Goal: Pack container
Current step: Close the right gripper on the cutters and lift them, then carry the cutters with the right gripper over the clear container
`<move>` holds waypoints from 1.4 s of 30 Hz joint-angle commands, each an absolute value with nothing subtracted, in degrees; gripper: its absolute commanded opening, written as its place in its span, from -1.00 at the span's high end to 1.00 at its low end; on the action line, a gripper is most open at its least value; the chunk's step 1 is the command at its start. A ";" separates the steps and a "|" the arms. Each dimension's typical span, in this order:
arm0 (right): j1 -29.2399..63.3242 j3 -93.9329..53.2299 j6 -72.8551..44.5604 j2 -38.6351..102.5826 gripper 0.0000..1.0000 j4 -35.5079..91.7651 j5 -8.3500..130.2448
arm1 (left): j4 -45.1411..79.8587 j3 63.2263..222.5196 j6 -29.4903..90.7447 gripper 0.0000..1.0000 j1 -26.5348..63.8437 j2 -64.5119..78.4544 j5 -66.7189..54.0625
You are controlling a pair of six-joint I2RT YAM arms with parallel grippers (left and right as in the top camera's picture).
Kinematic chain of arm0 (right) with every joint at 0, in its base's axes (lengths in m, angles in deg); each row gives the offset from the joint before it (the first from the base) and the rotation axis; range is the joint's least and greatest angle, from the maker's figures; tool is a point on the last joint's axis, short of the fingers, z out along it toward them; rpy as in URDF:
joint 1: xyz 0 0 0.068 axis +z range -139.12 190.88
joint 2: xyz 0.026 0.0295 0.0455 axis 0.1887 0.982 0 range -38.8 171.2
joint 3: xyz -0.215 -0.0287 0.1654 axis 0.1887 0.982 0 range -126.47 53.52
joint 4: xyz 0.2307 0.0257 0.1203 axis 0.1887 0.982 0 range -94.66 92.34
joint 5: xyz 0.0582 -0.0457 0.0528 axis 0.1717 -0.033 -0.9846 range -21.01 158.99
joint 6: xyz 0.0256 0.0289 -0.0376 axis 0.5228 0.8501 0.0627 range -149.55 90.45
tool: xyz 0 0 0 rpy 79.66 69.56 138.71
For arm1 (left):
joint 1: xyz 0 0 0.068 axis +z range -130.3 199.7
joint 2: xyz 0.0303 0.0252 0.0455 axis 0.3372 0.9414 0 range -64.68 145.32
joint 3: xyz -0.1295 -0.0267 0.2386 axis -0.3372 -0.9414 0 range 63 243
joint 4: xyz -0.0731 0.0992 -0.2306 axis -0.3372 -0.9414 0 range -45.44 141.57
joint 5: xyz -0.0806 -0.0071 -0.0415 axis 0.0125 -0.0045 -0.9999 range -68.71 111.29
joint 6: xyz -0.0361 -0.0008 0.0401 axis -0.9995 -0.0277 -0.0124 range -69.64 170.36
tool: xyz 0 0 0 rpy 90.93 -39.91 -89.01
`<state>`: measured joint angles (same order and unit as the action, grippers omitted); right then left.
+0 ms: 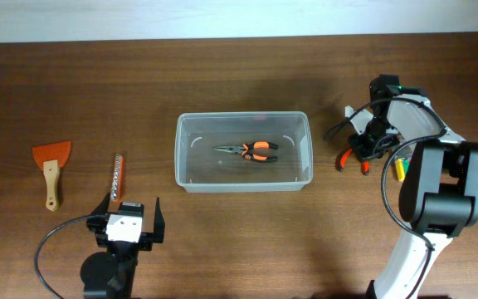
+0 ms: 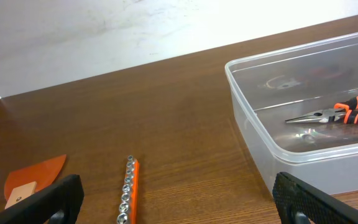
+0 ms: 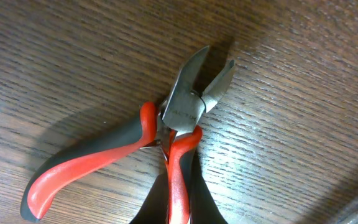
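The container [image 1: 181, 158] is a large clear tub in the middle of the table, and its near wall also shows in the left wrist view [image 2: 263, 140]. Long-nose pliers [image 1: 251, 149] with orange and black handles lie inside it [image 2: 340, 114]. My right gripper [image 1: 363, 148] is to the right of the tub, over red-handled cutters [image 1: 352, 159]. In the right wrist view its fingers [image 3: 178, 190] are shut on one handle of the cutters [image 3: 185, 106], which lie on the table. My left gripper [image 1: 127, 218] is open and empty near the front edge [image 2: 179, 211].
An orange socket rail [image 1: 117, 176] lies just ahead of my left gripper [image 2: 128, 190]. An orange scraper [image 1: 51, 170] with a wooden handle lies at the far left [image 2: 33, 180]. A small yellow-green item [image 1: 401, 169] shows beside the right arm.
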<state>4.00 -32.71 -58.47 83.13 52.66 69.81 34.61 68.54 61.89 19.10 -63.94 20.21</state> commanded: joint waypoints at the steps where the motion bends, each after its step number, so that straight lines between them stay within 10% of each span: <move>1: 4.16 -31.07 -58.80 85.42 0.93 52.97 66.84 | 34.66 68.23 61.61 -0.99 19.39 -64.38 19.62; 29: 4.55 -79.55 -55.57 85.21 0.93 81.16 61.16 | 34.66 68.23 61.61 -0.99 19.39 -64.38 19.62; 42: 18.76 -95.48 -56.55 84.53 0.92 90.39 58.07 | 34.66 68.23 61.61 -0.98 19.39 -64.38 19.62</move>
